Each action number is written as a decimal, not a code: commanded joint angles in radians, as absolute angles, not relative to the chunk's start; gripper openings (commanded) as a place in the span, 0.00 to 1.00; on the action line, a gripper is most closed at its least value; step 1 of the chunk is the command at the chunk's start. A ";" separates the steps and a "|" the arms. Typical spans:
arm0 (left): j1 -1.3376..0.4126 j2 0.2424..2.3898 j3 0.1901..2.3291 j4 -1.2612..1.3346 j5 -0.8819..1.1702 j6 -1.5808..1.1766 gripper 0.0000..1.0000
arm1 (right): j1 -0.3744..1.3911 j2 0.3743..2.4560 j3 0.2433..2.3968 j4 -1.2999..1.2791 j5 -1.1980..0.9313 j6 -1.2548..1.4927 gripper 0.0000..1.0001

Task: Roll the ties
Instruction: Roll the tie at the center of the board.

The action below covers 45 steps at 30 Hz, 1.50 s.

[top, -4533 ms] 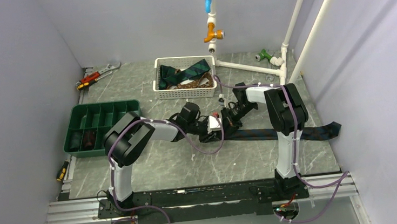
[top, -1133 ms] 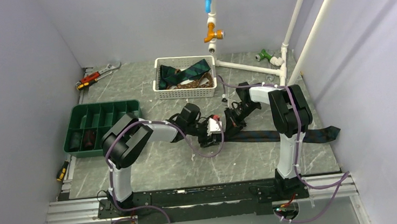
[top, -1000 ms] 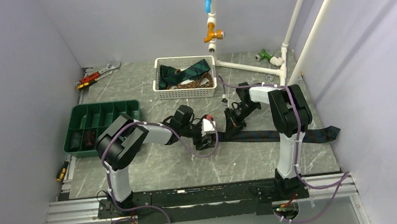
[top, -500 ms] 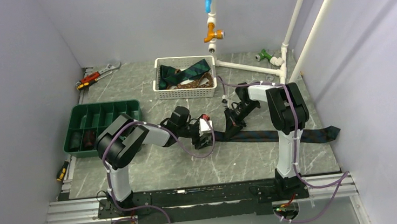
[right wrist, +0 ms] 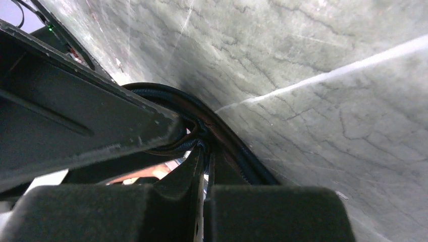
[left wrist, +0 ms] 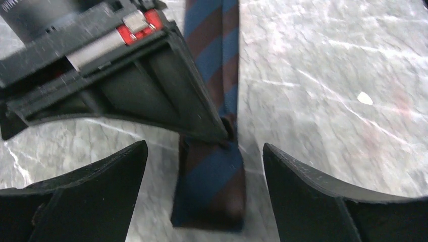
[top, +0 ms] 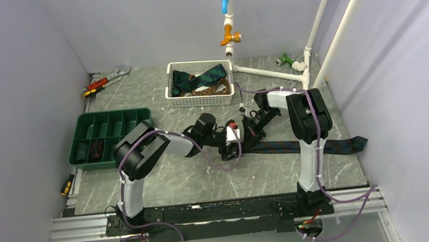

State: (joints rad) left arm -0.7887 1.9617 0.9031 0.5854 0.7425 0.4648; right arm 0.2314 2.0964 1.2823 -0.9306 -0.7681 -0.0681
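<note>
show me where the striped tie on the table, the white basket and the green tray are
striped tie (top: 282, 146): top external view, on its flat middle stretch
white basket (top: 200, 102): top external view, on its front wall
green tray (top: 110, 113): top external view, on its far rim

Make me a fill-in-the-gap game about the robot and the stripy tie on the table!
1. The left pincer is ___ around the folded end of the striped tie.
2. The right pincer is ___ on that tie.
3. The basket at the back, holding more ties, is ___ in colour.
Missing words: open; shut; white.
</note>
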 commanded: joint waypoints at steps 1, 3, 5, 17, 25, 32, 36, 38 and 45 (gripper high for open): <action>-0.806 2.033 1.030 0.509 0.745 0.414 0.89 | 0.242 2.132 1.262 -0.850 -0.624 -0.146 0.00; -0.812 2.060 1.051 0.466 0.722 0.406 0.83 | 0.247 2.114 1.263 -0.846 -0.651 -0.150 0.00; -0.814 2.063 1.056 0.404 0.685 0.414 0.73 | 0.255 2.094 1.267 -0.843 -0.675 -0.153 0.00; -0.805 1.962 0.873 0.299 0.570 0.476 0.25 | 0.250 1.998 1.349 -0.945 -0.724 -0.216 0.15; -0.804 1.961 0.869 0.283 0.573 0.491 0.26 | 0.176 1.912 1.347 -0.964 -0.498 -0.274 0.32; -0.803 1.973 0.894 0.269 0.575 0.487 0.26 | 0.180 1.961 1.309 -1.020 -0.443 -0.352 0.26; -0.803 1.969 0.891 0.272 0.573 0.470 0.26 | 0.190 1.924 1.273 -1.063 -0.454 -0.410 0.20; -0.803 1.965 0.886 0.273 0.572 0.466 0.26 | 0.190 1.894 1.258 -1.078 -0.448 -0.444 0.19; -0.802 1.963 0.886 0.260 0.568 0.475 0.27 | 0.155 1.804 1.237 -1.087 -0.352 -0.508 0.49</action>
State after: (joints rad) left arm -0.8135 1.9404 0.9150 0.4324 0.6342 0.4747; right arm 0.1856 1.8938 1.2430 -1.0550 -0.4168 -0.4351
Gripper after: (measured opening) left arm 0.326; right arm 0.415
